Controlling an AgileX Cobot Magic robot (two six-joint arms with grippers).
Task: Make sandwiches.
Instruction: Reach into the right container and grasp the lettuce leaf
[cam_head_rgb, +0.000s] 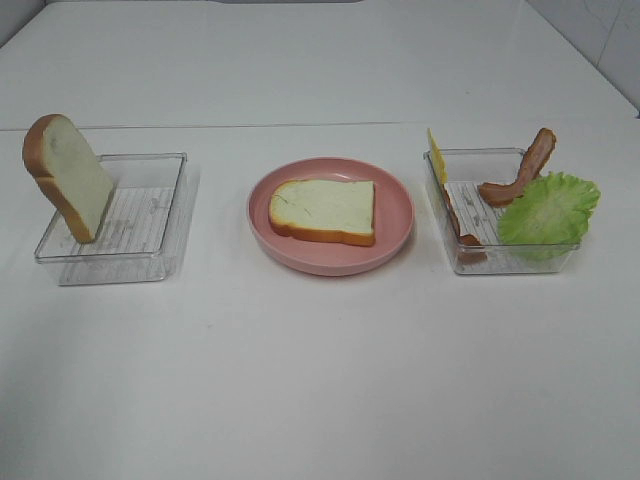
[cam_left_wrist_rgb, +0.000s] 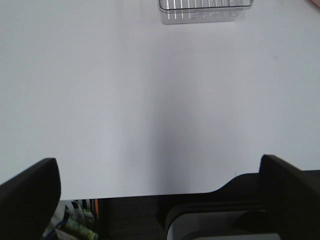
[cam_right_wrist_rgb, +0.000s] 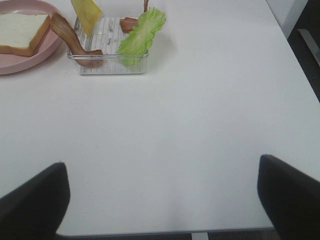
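You are near the start. One white toy bread slice with a tan crust lies flat on the round pink plate in the middle of the white table, and nothing is stacked on it yet. By my reading every filling is left to place, and then the top slice.

There are two bread slices: the one on the plate, and a second bread slice standing tilted against the edge of the clear plastic tray on the left. The clear plastic tray on the right holds one ruffled green lettuce leaf and one square yellow cheese slice propped at a far corner. It also holds, as far as you can see, two reddish-brown bacon strips — one leaning over the far rim, the other along the wall nearest the plate.

The left gripper and the right gripper both have their jaws spread wide and hold nothing. Each hangs by the table's near edge, well apart from the food.
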